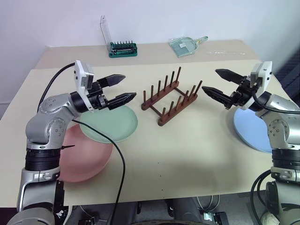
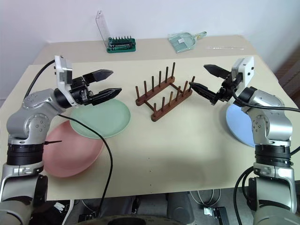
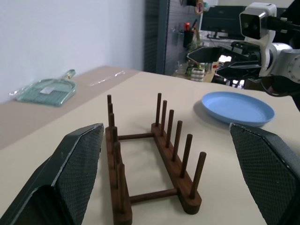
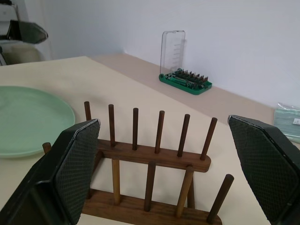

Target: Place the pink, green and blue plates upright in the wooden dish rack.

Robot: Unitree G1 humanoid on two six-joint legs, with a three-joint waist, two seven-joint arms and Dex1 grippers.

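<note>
Nothing racked yet: pink plate [image 1: 86, 161], mint-green plate [image 1: 112, 124] and light-blue plate [image 1: 251, 129] lie flat around the empty dark wooden peg rack [image 1: 171, 96], both grippers [image 1: 121, 89] [image 1: 216, 83] spread, empty.

Rack [image 1: 169, 95] mid-table, 2 plates [image 1: 110, 123] left, 1 plate [image 1: 251, 129] right.

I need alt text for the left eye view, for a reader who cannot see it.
An empty wooden dish rack stands mid-table between two open grippers, left and right. Green plate overlaps pink plate at left; blue plate lies right.
</note>
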